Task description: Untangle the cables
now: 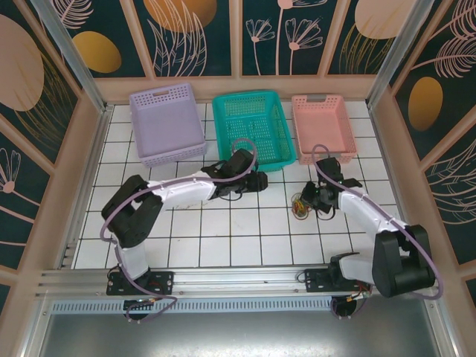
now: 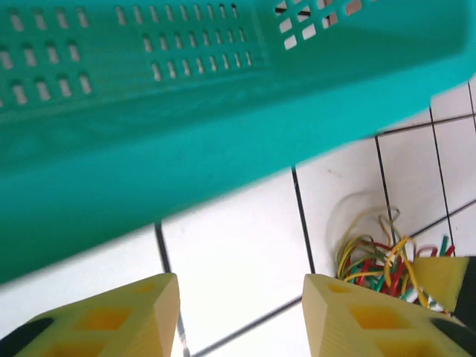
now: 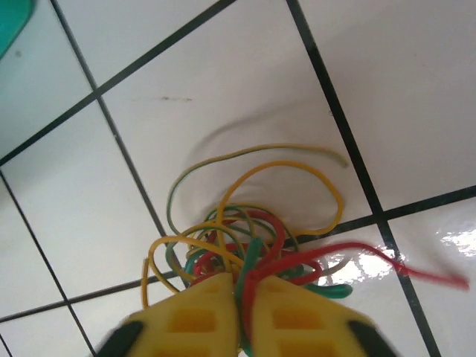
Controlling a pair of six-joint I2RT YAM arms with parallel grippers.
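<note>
right gripper (image 3: 239, 291) pinches tight on the cables (image 3: 227, 242), tangled on the tiled table (image 3: 223, 82) (probably anchoring them for a pull); left gripper (image 2: 239, 312) hovers spread wide, empty, by the teal basket (image 2: 186, 111).

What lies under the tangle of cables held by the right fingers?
Under the cables lies the white tiled table with dark joint lines. The patch right beneath the dense knot and the right fingers is covered.

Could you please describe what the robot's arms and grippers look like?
The left arm and right arm have white shells with black joints and bases; a lilac cable loops along each. Their fingers are blocky yellow wedges with shallow recesses.
</note>
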